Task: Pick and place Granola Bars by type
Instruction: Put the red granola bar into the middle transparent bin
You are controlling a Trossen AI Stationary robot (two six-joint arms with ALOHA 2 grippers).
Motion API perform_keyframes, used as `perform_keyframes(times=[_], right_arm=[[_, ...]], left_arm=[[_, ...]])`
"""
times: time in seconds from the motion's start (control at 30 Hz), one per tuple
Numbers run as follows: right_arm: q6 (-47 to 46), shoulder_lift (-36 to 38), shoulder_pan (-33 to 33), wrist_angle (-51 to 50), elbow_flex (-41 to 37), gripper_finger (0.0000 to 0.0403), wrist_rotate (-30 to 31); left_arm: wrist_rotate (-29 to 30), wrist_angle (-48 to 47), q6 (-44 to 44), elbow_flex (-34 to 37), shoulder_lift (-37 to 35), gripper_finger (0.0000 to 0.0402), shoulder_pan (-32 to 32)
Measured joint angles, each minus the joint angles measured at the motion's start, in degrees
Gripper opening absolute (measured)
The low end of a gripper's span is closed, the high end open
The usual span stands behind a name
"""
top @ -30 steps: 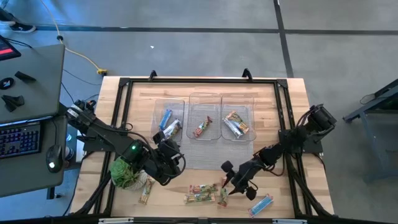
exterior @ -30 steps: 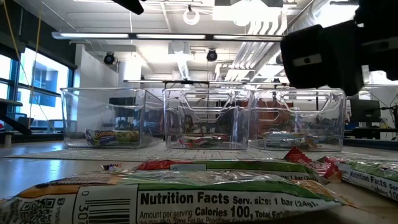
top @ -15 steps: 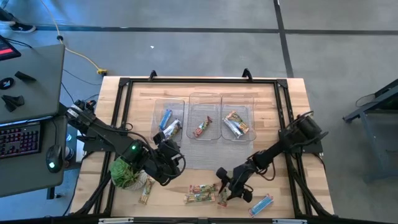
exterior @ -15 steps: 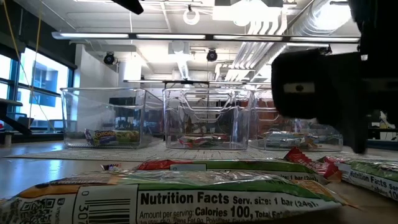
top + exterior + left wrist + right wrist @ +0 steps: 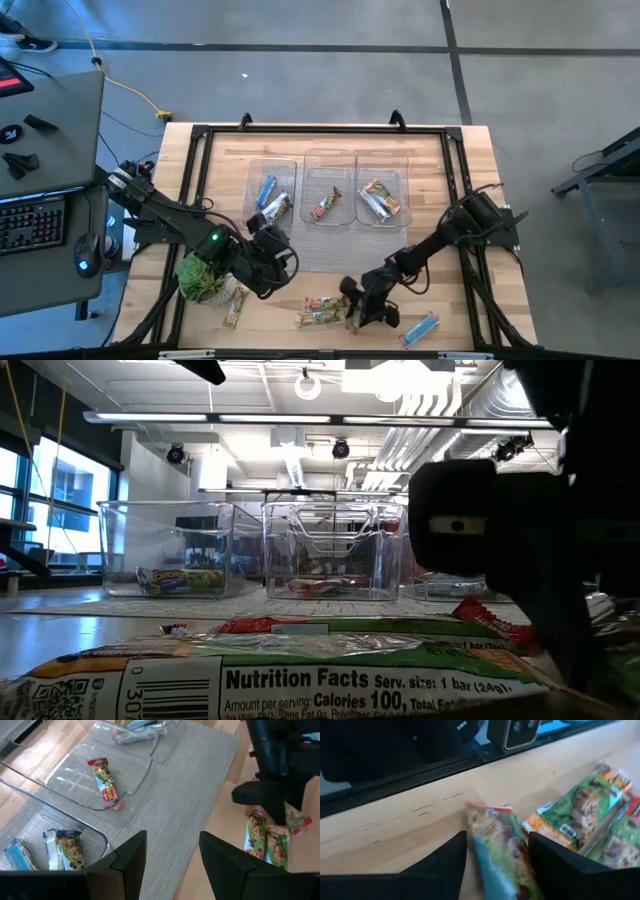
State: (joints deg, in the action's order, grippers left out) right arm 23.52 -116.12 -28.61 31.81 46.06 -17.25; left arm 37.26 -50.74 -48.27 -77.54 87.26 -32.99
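Several granola bars (image 5: 325, 311) lie flat in a cluster on the wood near the table's front edge. A blue one (image 5: 420, 327) lies to their right, and another (image 5: 236, 305) lies by the plant. My right gripper (image 5: 352, 305) is open and low over the cluster's right end, its fingers on either side of a red-ended bar (image 5: 495, 837). My left gripper (image 5: 172, 865) is open with nothing in it, hanging above the grey mat (image 5: 190, 795). Three clear trays (image 5: 330, 160) at the back hold more bars. My right gripper stands with its open fingers on either side of the red-ended bar's length (image 5: 492, 850), slanting down from the table's right side. The bar lies flat on the wood. Whether a fingertip (image 5: 447, 865) touches it I cannot tell.
A potted green plant (image 5: 203, 278) stands at the front left beside my left arm. A black frame (image 5: 195, 200) borders the table. Bare wood lies between the mat and the front edge. In the low view a bar (image 5: 270, 675) fills the foreground.
My right gripper has come down and toward the table's left and near edge, from above the bare wood to the right end of the bar cluster, rolling a little on the way. The bars have stayed where they were.
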Motion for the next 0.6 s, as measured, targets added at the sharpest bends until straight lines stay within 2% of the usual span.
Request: perform_keyframes(times=[0.17, 0.43, 0.5, 0.6], right_arm=[[-6.0, -0.1, 1.1, -1.0, -0.1, 0.0180, -2.1], [-11.3, 2.9, 0.8, 0.4, -0.4, 0.0104, -0.9], [-11.7, 5.6, 1.0, -0.6, -0.5, 0.0085, 1.2], [-8.7, 11.1, 1.8, -0.5, -0.3, 0.0063, 8.4]], left_arm=[[-0.9, 0.0, 1.6, 0.0, 0.0, 0.0176, 0.0], [-0.9, -0.3, 2.9, 0.0, 0.0, 0.0176, 0.0], [-0.9, -0.4, 3.4, 0.0, 0.0, 0.0176, 0.0], [-0.8, -0.3, 3.4, 0.0, 0.0, 0.0176, 0.0]])
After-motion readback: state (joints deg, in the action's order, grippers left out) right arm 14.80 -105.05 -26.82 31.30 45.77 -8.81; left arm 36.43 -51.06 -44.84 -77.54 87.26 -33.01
